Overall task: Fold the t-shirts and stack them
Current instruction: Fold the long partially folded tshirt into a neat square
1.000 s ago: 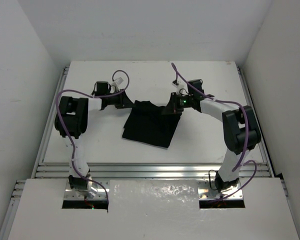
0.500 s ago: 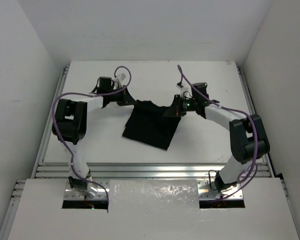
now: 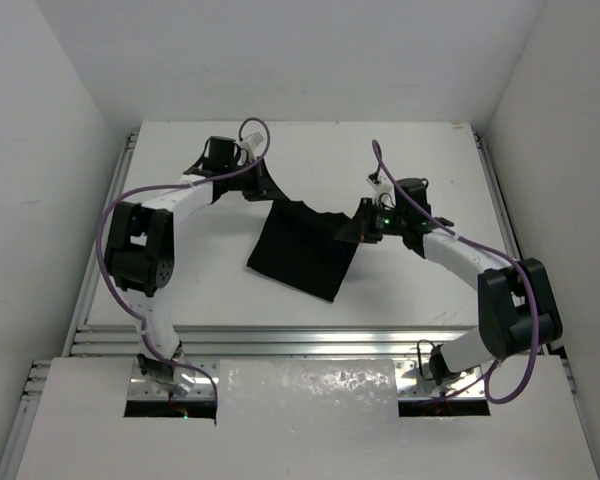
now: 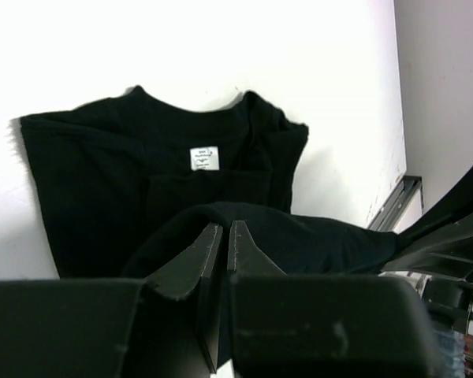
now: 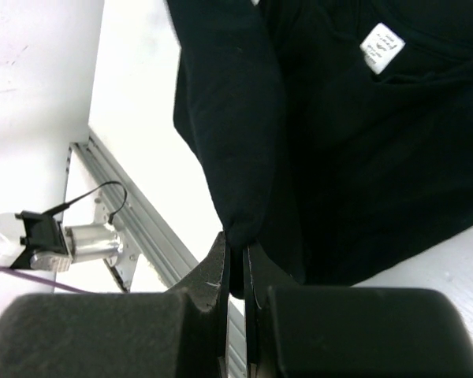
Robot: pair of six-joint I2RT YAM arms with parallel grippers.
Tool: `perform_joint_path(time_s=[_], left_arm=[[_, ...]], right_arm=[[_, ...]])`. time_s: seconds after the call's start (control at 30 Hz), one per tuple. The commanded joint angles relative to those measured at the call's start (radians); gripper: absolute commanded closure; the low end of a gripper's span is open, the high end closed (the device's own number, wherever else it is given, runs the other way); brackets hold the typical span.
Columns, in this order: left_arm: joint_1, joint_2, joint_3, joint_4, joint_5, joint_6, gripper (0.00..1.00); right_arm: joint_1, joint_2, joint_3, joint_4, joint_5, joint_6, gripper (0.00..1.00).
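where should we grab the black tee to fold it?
Edge of the t-shirt on the near side of the collar, both ends, each from its outer side: limp cloth, mostly flat, so only a bunched edge pinches. The left gripper and right gripper are shut there.

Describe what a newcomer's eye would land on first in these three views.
A black t-shirt lies partly folded in the middle of the white table, the edge on the near side of its collar lifted between the two arms. The left gripper and the right gripper each pinch a fold of that cloth, jaws shut. A small white neck label stands out against the black.
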Motion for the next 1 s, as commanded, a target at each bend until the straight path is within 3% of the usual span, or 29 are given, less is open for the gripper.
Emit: perform_joint_path(time_s=[0.0, 0.3, 0.53, 0.7, 0.97], left_arm=[[0.000, 0.020, 0.080, -0.025, -0.028, -0.023, 1.00], [0.000, 0.229, 0.224, -0.048, 0.039, -0.052, 1.00], [0.000, 0.378, 0.396, -0.038, 0.130, -0.075, 1.00], [0.000, 0.393, 0.425, -0.018, 0.110, -0.098, 1.00], [0.021, 0.298, 0.328, 0.056, 0.027, -0.144, 1.00]], right_arm=[[-0.026, -0.002, 0.067, 0.009, 0.026, -0.014, 1.00], [-0.074, 0.144, 0.179, -0.045, 0.015, -0.074, 1.00], [-0.085, 0.173, 0.144, -0.030, 0.061, -0.088, 1.00], [-0.115, 0.224, 0.174, -0.048, 0.086, -0.128, 1.00], [-0.155, 0.276, 0.255, -0.093, 0.078, -0.181, 1.00]])
